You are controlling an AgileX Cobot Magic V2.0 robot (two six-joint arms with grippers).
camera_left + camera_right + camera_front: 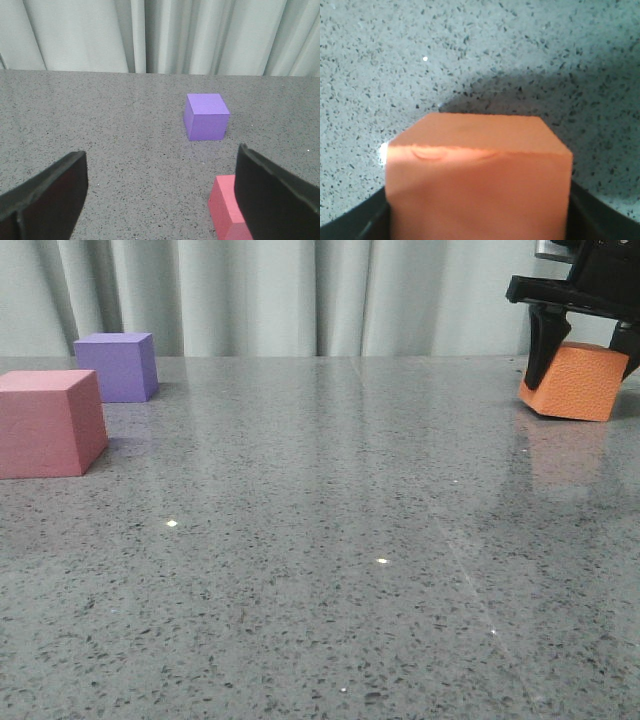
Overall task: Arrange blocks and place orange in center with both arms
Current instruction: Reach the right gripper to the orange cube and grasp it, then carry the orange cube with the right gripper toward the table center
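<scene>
Here we hold the orange cube [576, 381] tilted in our right gripper [580, 340] at the desk's [330, 540] far right, apparently just gripped, with the centre leftward, while our left gripper [160, 200] gapes near the pink cube [48, 423] and purple cube [119, 366].

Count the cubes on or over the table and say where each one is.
3: pink cube front left, purple cube behind it, orange cube tilted at far right in the right pincer. None seems hidden.

Looks like a lab test bench. Grey speckled stone tabletop [330, 570], plain pale pleated curtain backdrop [300, 295], black robot gripper [585, 330] overhead.
</scene>
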